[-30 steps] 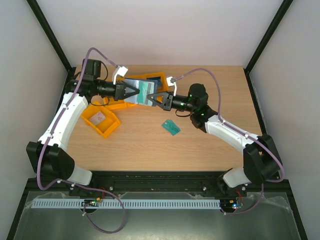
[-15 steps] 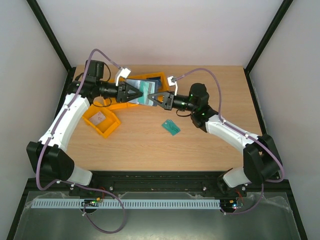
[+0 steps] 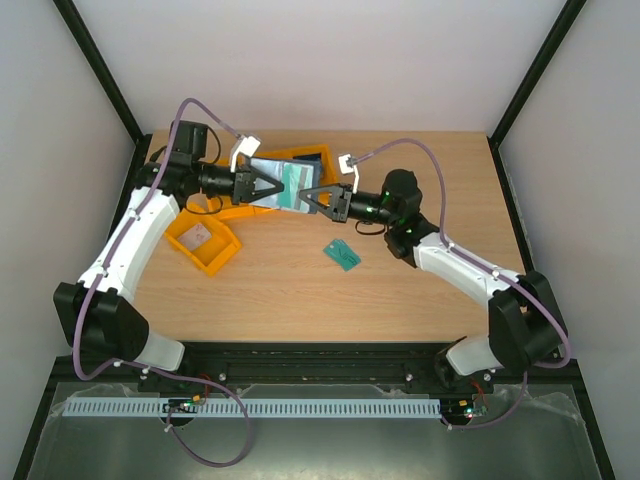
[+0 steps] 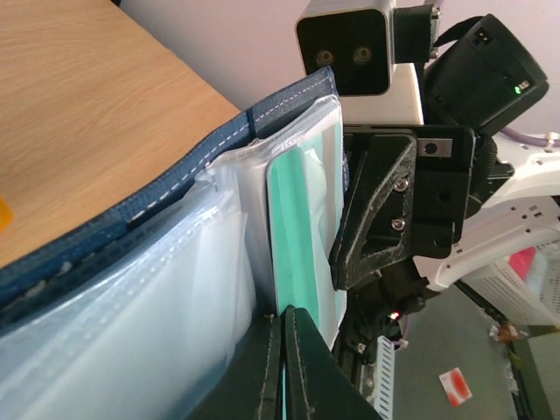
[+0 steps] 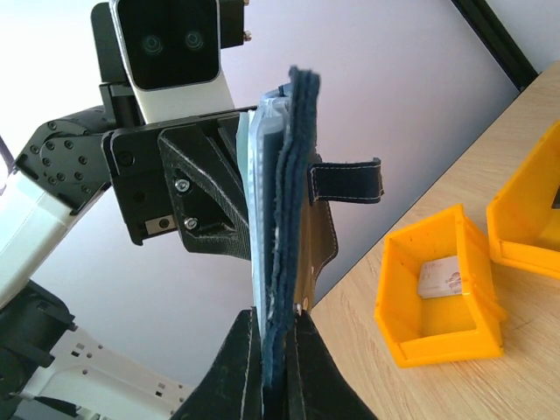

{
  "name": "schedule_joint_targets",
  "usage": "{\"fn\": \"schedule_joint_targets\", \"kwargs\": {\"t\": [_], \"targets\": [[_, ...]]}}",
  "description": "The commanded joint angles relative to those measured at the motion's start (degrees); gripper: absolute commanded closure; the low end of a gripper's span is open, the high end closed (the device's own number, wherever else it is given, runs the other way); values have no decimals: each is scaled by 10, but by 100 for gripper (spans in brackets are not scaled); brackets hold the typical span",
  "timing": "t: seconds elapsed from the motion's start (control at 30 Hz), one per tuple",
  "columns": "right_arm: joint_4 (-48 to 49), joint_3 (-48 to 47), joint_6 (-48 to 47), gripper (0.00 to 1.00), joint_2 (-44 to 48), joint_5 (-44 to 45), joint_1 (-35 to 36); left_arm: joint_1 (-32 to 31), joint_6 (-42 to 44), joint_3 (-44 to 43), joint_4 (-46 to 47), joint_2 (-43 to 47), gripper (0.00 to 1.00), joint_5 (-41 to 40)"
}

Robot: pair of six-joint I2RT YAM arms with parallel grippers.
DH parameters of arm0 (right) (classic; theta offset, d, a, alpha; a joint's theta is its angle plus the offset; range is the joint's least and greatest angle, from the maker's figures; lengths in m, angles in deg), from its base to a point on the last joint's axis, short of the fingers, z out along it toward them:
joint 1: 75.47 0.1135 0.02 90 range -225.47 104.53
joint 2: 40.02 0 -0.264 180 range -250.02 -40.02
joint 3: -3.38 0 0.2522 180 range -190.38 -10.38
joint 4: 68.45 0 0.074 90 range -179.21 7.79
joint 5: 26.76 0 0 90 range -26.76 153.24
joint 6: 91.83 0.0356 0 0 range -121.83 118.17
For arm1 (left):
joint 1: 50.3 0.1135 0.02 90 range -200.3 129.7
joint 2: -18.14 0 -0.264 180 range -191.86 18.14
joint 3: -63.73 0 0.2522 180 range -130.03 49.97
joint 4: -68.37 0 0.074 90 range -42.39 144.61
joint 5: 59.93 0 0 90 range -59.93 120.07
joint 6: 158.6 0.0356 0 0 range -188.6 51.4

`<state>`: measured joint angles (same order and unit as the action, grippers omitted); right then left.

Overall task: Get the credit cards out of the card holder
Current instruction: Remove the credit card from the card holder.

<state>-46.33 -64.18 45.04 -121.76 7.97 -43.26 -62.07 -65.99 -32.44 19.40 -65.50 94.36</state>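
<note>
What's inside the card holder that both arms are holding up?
A green card shows in one clear sleeve of the card holder. Overlapping plastic hides whatever the other sleeves hold.

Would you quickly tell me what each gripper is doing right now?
Left gripper: closed on the card holder, at its clear sleeves.
Right gripper: closed on the card holder's navy cover.

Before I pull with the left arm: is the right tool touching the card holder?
Touching. In the right wrist view the card holder runs down between the fingers of the right tool, pinched with no gap.
</note>
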Motion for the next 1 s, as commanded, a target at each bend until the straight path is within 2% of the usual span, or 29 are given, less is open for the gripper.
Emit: {"fn": "schedule_joint_targets", "kwargs": {"t": [0.0, 0.13, 0.37, 0.57, 0.67, 0.77, 0.83, 0.9, 0.97], "targets": [[10, 15, -32, 98, 43, -2, -18, 37, 50, 6, -31, 14, 98, -8], [-23, 19, -49, 98, 52, 7, -37, 40, 86, 6, -53, 13, 98, -27], [-33, 22, -52, 98, 52, 6, -46, 45, 100, 21, -55, 10, 98, -27], [0, 23, -27, 98, 43, -15, -47, 45, 74, 34, -30, 12, 98, -4], [5, 21, -21, 98, 40, -17, -47, 37, 92, 22, -40, 11, 98, 46], [9, 19, -16, 98, 37, -19, -46, 7, 122, -17, -80, 4, 88, 86], [10, 19, -13, 98, 35, -19, -46, -21, 134, -41, -106, -2, 84, 85], [10, 21, -12, 98, 36, -19, -46, -35, 125, -54, -106, -10, 82, 86], [10, 23, -12, 98, 39, -20, -46, -43, 101, -55, -86, -14, 74, 87]]}}
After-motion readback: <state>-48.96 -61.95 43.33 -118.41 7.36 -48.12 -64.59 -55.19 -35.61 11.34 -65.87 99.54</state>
